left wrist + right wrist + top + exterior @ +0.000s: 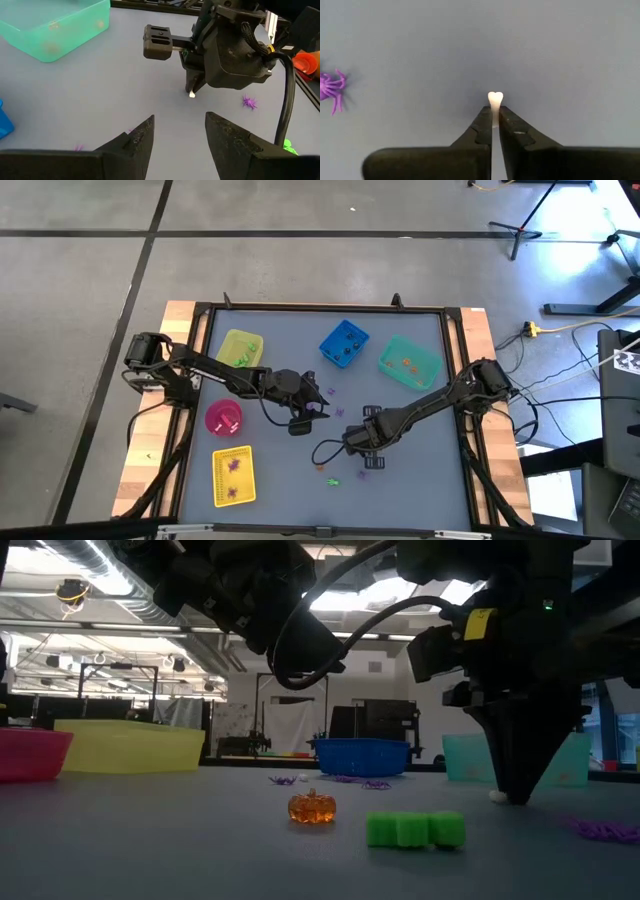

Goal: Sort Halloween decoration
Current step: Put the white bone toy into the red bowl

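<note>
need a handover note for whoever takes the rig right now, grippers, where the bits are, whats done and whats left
Right gripper: shut on a small white bone-shaped trinket, tips down at the table, mid-right.
Left gripper: open, empty, hanging over the table's middle.
Done: some pieces already lie in the yellow bin, blue bin, teal bin, pink bowl and yellow tray.
Left: loose on the table are an orange pumpkin, a green piece and several purple spiders. The white piece is gripped but not yet binned.
</note>
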Controlling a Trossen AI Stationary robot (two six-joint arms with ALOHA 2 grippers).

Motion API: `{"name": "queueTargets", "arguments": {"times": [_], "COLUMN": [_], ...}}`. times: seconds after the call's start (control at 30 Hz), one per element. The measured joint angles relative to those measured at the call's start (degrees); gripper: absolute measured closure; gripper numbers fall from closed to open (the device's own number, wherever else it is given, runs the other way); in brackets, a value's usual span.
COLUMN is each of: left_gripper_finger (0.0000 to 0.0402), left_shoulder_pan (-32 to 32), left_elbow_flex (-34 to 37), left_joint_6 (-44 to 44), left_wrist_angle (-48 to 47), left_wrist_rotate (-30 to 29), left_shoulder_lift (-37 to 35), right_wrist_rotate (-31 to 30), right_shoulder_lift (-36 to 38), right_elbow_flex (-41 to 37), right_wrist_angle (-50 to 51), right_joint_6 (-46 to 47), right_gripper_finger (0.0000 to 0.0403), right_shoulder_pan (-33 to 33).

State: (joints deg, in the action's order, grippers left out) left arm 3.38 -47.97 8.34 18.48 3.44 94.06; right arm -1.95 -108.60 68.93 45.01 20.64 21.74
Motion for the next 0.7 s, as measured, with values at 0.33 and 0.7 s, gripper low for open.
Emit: {"name": "queueTargets", "arguments": {"times": [0.33, 0.7], "left_gripper_finger": [0.0240, 0.0240], "left_shoulder_pan": [-0.01, -0.01], "left_elbow_flex": [0.00, 0.00], "left_joint_6": [0.00, -0.53], "left_wrist_angle": [0.00, 0.57], "left_wrist_rotate": [0.02, 0.00], "left_shoulder_lift": [0.00, 0.00], "right_wrist_rotate": [0.02, 0.02], "right_shoulder_lift": [0.00, -0.02], "right_elbow_flex": [0.00, 2.29], "right_wrist_angle": [-0.07, -0.02], "right_joint_6": [0.00, -1.43], "right_gripper_finger": [0.0387, 0.0387], "right_shoulder_pan": [0.00, 0.00]}}
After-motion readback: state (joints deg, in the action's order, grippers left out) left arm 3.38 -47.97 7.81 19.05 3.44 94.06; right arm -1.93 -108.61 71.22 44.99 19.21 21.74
